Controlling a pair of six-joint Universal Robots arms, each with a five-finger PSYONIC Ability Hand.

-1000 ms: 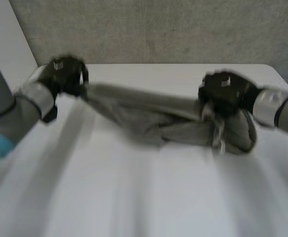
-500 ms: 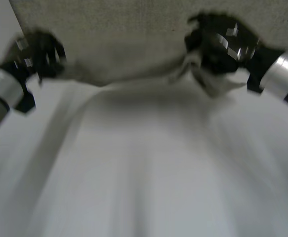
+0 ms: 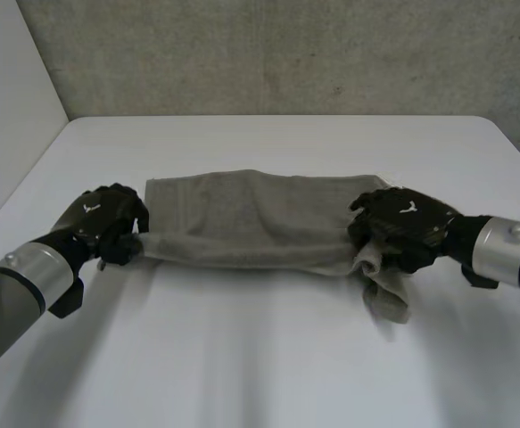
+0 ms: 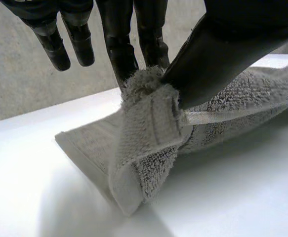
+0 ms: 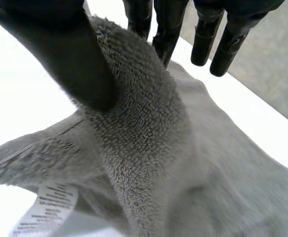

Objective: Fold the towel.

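A grey towel [image 3: 251, 218] lies in a long band across the white table [image 3: 268, 357], stretched between my two hands. My left hand [image 3: 99, 227] is at the towel's left end; in the left wrist view the thumb [image 4: 223, 44] pinches a bunched corner of the towel [image 4: 148, 143] against the fingers [image 4: 119, 44]. My right hand [image 3: 402, 227] is at the right end; in the right wrist view its thumb [image 5: 60, 49] presses a fold of the towel [image 5: 148, 148] against the fingers [image 5: 168, 24]. A loose flap [image 3: 389, 299] trails toward me below the right hand.
A white care label [image 5: 45, 202] shows on the towel under the right hand. A grey wall [image 3: 286, 53] runs behind the table's far edge, and a white panel [image 3: 10, 107] stands at the left.
Both hands swung the towel up toward the wall and brought it back down. It now lies lower and more spread out on the table, with both hands nearer me.
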